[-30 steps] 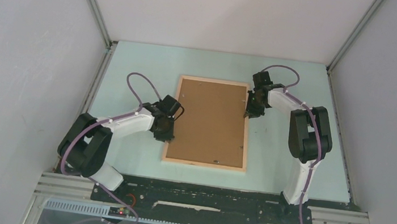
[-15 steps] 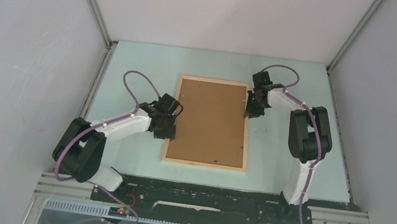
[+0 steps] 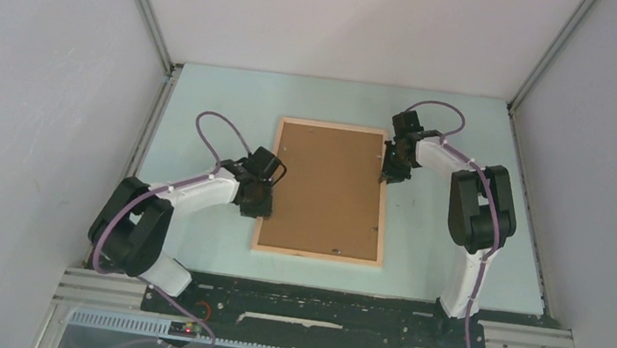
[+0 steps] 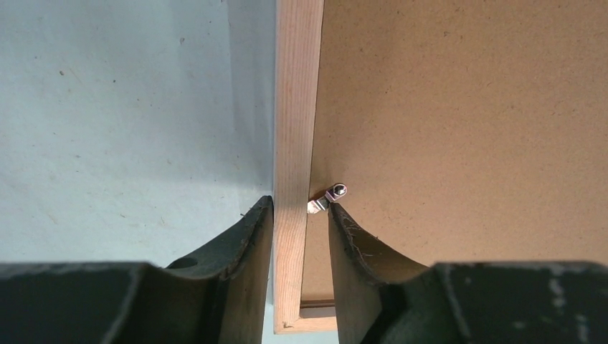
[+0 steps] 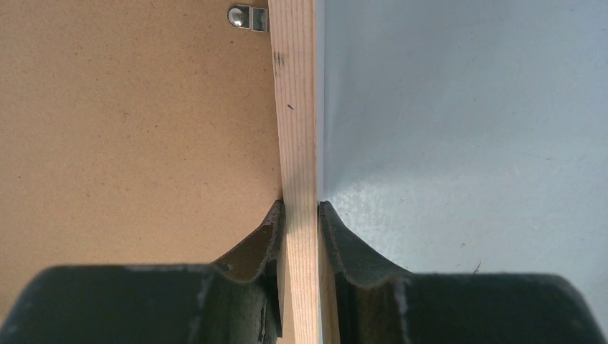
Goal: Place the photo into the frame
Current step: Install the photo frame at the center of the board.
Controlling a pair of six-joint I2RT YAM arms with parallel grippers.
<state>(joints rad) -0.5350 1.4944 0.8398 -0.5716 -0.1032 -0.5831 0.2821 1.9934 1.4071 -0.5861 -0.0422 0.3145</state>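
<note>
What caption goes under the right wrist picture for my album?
The right gripper pinches the frame's wooden rail, between the photo's brown back and the pale table.

I am counting one frame (image 4: 294, 107) and one photo (image 3: 325, 189), its brown back showing. I am carrying two grippers, my left gripper (image 4: 301, 215) and my right gripper (image 5: 299, 215), each showing two fingers (image 4: 244, 244), four in all. I am seeing two metal clips (image 4: 331, 193) up close, one per wrist view; the overhead specks are too small for counting. Two purple cables (image 3: 202, 123) are looping over one table (image 3: 419, 259)
</note>
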